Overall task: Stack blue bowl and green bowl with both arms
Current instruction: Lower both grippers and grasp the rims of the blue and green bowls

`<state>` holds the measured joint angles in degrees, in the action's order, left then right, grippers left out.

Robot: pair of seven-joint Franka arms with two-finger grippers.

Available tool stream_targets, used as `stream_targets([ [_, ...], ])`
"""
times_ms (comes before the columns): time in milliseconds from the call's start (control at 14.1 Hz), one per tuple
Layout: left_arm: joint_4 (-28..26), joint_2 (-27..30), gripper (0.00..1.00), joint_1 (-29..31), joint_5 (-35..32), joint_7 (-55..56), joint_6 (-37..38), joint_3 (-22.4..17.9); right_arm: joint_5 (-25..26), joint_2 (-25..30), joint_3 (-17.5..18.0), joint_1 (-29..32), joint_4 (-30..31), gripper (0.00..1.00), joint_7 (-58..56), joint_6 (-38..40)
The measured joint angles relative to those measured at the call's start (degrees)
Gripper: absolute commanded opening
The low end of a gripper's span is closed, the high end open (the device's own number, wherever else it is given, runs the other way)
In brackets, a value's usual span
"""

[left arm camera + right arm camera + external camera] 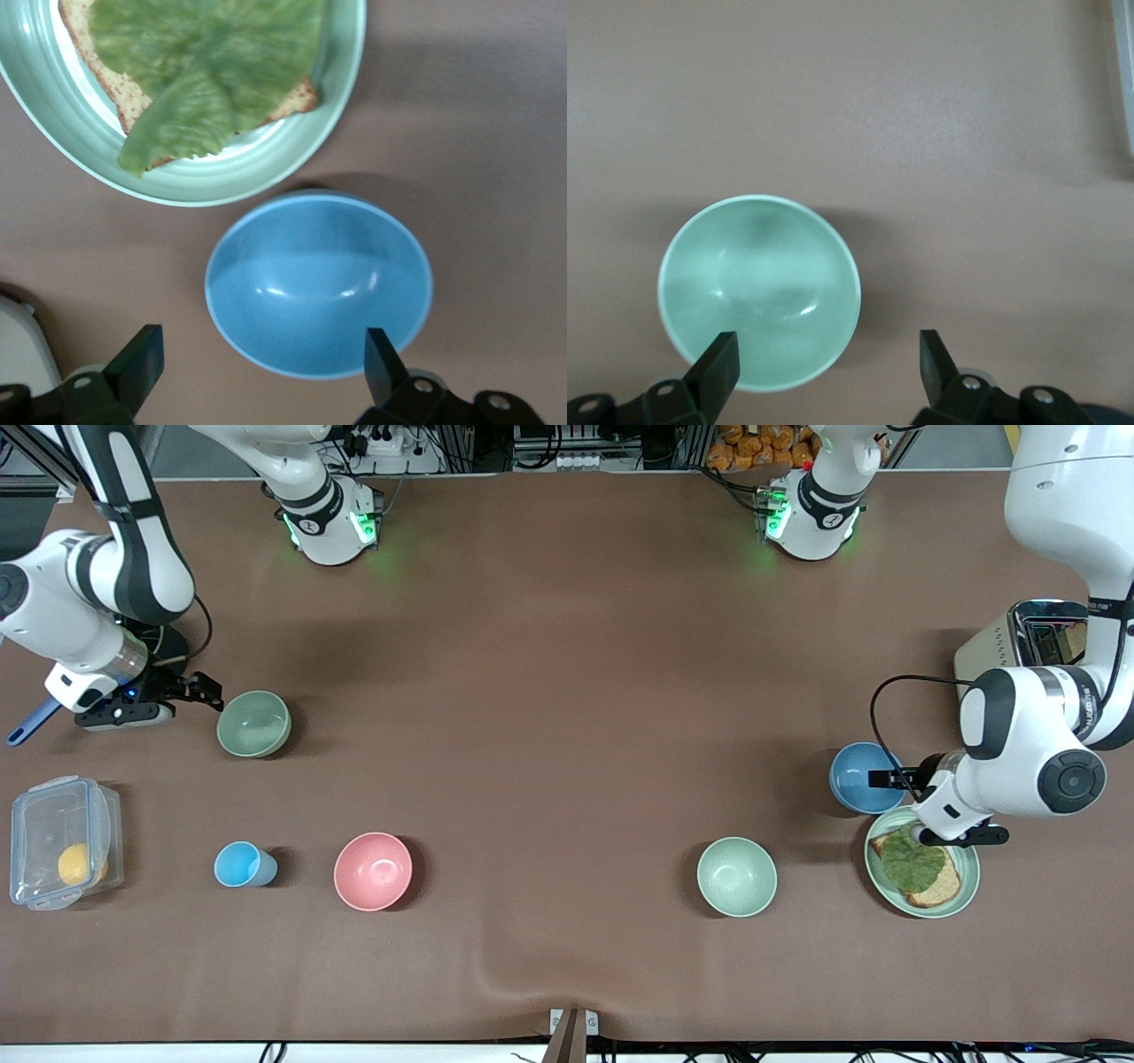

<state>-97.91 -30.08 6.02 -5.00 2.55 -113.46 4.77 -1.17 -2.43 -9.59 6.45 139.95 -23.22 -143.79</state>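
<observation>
Right claw hangs with its fingers spread at the rim of the green bowl, one finger over the rim, gripping nothing. That bowl sits on the brown worktop toward the right arm's end. Left claw is also spread, empty, straddling the edge of the blue bowl, which sits just beside the green plate of bread and lettuce.
</observation>
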Motion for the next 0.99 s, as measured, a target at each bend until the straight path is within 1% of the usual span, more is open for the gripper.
stream_targets([
  [212,-6.93,-0.04,1.00,0.41,0.00,0.37,-12.05,0.01,-0.02,-3.58,-0.01,0.03,0.60,0.70,0.00,-5.32],
  [354,-11.09,-0.30,1.00,0.35,-0.31,0.94,-18.49,0.01,-0.02,-5.21,-0.02,0.05,0.63,0.69,0.00,-7.37],
  [425,-12.07,-0.44,1.00,0.35,-0.89,1.22,-19.71,0.01,-0.03,-5.92,-0.02,0.05,0.67,0.65,0.00,-8.47],
  [495,-12.46,-0.57,1.00,0.43,-1.72,1.69,-20.13,-0.02,-0.03,-6.67,-0.02,0.05,0.74,0.56,0.00,-9.82],
  [637,-12.47,-0.61,1.00,1.12,-2.69,2.02,-20.22,-0.12,-0.04,-8.28,-0.02,0.05,0.88,0.54,-0.01,-12.10],
  [708,-12.40,-0.61,1.00,1.46,-2.73,2.02,-20.33,-0.13,-0.04,-9.04,-0.02,0.05,0.90,0.51,-0.01,-12.69],
  [778,-12.31,-0.58,1.00,1.62,-2.73,2.06,-20.43,-0.13,-0.05,-9.64,-0.02,0.05,0.90,0.39,0.00,-13.24],
  [920,-12.29,-0.57,1.00,1.56,-2.73,2.74,-20.44,-0.11,-0.05,-10.59,-0.01,0.04,0.91,0.00,-0.01,-14.21],
  [991,-12.43,-0.61,1.00,1.46,-2.74,3.93,-20.42,-0.06,-0.05,-10.92,0.01,0.04,0.90,0.00,-0.01,-14.47],
])
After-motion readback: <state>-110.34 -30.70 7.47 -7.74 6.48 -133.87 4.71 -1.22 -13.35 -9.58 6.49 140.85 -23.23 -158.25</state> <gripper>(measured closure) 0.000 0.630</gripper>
